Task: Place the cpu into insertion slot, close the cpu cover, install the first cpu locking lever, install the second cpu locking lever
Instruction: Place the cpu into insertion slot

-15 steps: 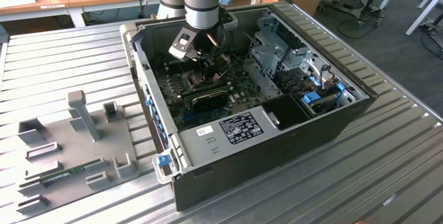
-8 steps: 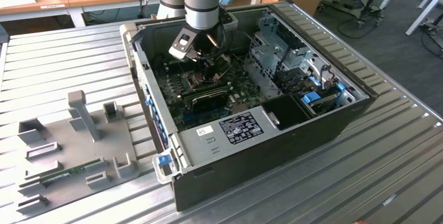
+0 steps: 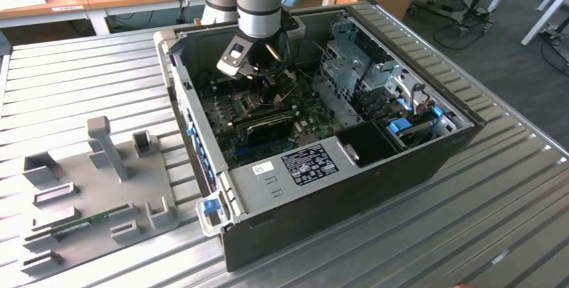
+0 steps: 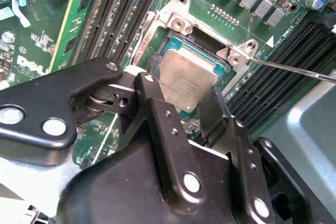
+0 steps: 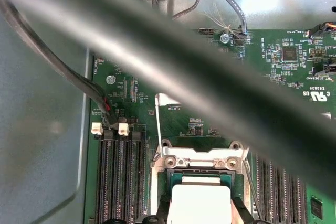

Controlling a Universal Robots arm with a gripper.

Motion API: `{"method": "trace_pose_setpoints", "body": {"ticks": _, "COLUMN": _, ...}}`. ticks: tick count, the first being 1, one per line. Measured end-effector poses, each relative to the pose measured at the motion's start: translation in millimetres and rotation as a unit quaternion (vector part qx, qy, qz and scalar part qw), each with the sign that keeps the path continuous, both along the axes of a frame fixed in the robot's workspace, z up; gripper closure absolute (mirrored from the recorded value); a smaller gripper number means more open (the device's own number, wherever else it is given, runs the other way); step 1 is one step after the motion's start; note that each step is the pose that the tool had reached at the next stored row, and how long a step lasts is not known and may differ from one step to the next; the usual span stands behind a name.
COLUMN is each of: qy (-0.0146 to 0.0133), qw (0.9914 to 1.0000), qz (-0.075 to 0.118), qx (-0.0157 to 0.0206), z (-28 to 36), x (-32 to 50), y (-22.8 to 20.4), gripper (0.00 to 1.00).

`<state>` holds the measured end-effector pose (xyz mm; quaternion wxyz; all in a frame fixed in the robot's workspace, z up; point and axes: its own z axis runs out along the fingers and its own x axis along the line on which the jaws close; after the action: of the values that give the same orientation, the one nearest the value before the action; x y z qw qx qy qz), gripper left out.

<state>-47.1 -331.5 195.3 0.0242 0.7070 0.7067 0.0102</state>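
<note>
The gripper [image 4: 177, 94] is closed on the cpu [image 4: 186, 74], which is pinched at two opposite edges between the black fingers [image 4: 212, 111]. The cpu is held directly over the insertion slot [image 4: 176, 24]; whether it is fully seated cannot be determined, so placement is judged in progress. The cpu face is uncovered, so the cpu cover is judged not yet closed. Beside the slot, a thin wire lever [image 4: 294, 70] is swung free; both levers are judged uninstalled.
</note>
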Motion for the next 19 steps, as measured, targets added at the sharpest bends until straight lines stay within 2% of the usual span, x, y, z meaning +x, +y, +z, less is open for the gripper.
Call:
{"method": "trace_pose_setpoints", "body": {"ticks": 8, "qy": -0.0001, "qw": 1.00000, "qz": 0.000, "qx": 0.0001, "z": -0.1, "x": 0.0, "y": 0.1, "gripper": 0.47}}
{"method": "trace_pose_setpoints", "body": {"ticks": 11, "qy": -0.0004, "qw": 1.00000, "qz": 0.000, "qx": 0.0009, "z": 2.9, "x": 0.2, "y": 0.3, "gripper": 0.47}}
{"method": "trace_pose_setpoints", "body": {"ticks": 13, "qy": -0.0001, "qw": 1.00000, "qz": 0.000, "qx": 0.0002, "z": 5.4, "x": 0.0, "y": 0.1, "gripper": 0.47}}
{"method": "trace_pose_setpoints", "body": {"ticks": 17, "qy": -0.0002, "qw": 1.00000, "qz": 0.000, "qx": 0.0002, "z": 5.7, "x": 0.1, "y": 0.1, "gripper": 0.47}}
{"method": "trace_pose_setpoints", "body": {"ticks": 19, "qy": -0.0001, "qw": 1.00000, "qz": 0.000, "qx": -0.0011, "z": 5.7, "x": 0.0, "y": 0.1, "gripper": 0.47}}
